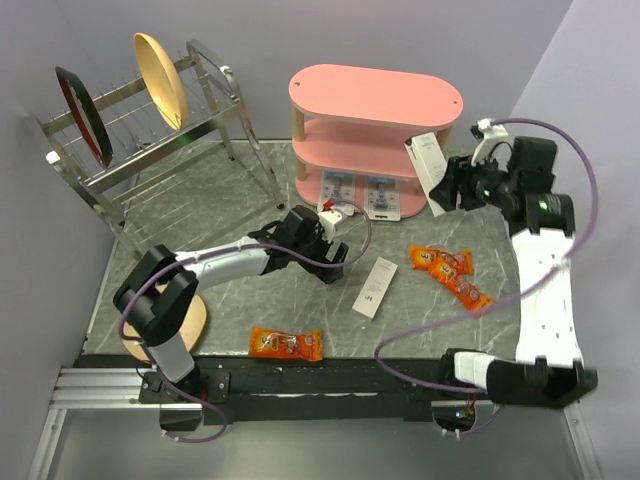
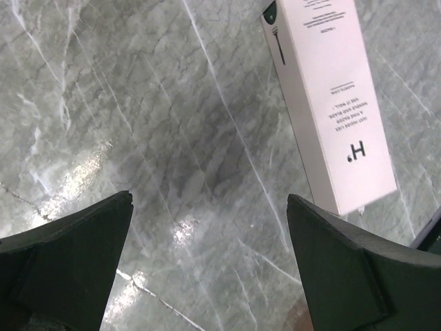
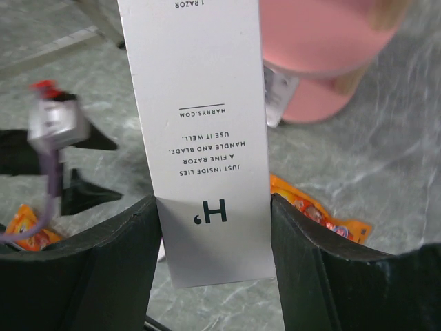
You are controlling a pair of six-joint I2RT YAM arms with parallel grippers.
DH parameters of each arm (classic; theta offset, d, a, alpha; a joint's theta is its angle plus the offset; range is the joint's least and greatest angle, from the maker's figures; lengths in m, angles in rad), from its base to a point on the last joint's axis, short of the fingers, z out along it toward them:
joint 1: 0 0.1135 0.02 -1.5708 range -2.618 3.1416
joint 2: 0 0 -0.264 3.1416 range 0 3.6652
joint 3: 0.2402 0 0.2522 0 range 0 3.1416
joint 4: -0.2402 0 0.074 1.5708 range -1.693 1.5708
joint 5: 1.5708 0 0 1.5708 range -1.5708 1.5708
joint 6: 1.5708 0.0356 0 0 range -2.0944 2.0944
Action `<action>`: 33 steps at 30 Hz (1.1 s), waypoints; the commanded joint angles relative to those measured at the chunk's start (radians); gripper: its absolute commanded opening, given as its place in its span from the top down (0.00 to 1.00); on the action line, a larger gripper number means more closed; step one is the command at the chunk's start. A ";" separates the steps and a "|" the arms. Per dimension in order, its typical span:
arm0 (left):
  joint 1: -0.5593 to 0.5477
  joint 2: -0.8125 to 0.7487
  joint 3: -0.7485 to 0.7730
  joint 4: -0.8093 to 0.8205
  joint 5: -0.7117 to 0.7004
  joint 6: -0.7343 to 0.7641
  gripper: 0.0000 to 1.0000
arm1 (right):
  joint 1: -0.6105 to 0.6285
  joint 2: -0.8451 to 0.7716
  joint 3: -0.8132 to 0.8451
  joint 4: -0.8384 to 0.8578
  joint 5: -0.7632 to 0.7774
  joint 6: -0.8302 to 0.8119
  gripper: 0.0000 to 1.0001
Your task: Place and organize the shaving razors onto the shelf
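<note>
Right wrist view is showing the right gripper [image 3: 215, 207] clamping a white oblong cardboard razor box [image 3: 200, 103] by one end, just beside the right end of the pink three-tier oval shelf [image 1: 375, 95]. Box is looking light, stiff and crushable, so gripping gently across its width is suiting it. Left gripper [image 2: 210, 207] is hanging wide open, empty.

The grey marbled table [image 1: 300, 300] lies under my left claw [image 2: 210, 262]. A white razor box [image 1: 375, 288] lies flat on it just right of that claw. One orange snack packet [image 1: 287, 344] sits back toward my bases, and more snack packets [image 1: 447, 268] lie on the near side of my right claw [image 3: 213, 234]. Beyond my left claw stands the pink shelf [image 1: 375, 98], with two razor packs [image 1: 338, 187] on its lowest board.
</note>
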 commanded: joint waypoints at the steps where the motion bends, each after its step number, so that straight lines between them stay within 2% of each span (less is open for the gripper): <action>1: 0.003 0.032 0.066 0.027 0.024 -0.030 0.01 | 0.018 -0.124 0.048 0.018 -0.112 -0.044 0.64; 3: 0.002 0.044 0.084 0.010 0.031 -0.038 0.00 | 0.026 -0.126 0.071 0.077 -0.094 0.039 0.64; 6: 0.002 0.044 0.079 0.025 0.036 -0.055 0.01 | 0.046 -0.089 0.118 0.189 0.024 0.191 0.65; 8: 0.000 0.038 0.076 0.022 0.047 -0.056 0.01 | 0.053 -0.012 0.197 0.234 0.090 0.260 0.66; 13: -0.001 0.003 0.037 0.022 0.036 -0.046 0.01 | 0.063 0.230 0.434 0.228 0.167 0.338 0.67; 19: -0.004 -0.026 -0.002 0.022 0.025 -0.032 0.01 | 0.102 0.437 0.701 0.170 0.289 0.404 0.67; 20: -0.004 -0.029 -0.003 0.019 0.024 -0.029 0.01 | 0.149 0.445 0.722 0.156 0.337 0.421 0.67; 26: -0.004 -0.025 0.000 0.019 0.013 -0.018 0.00 | 0.245 0.493 0.782 0.176 0.486 0.460 0.66; 33: -0.012 -0.009 0.017 0.016 0.013 -0.019 0.01 | 0.277 0.540 0.807 0.164 0.584 0.470 0.70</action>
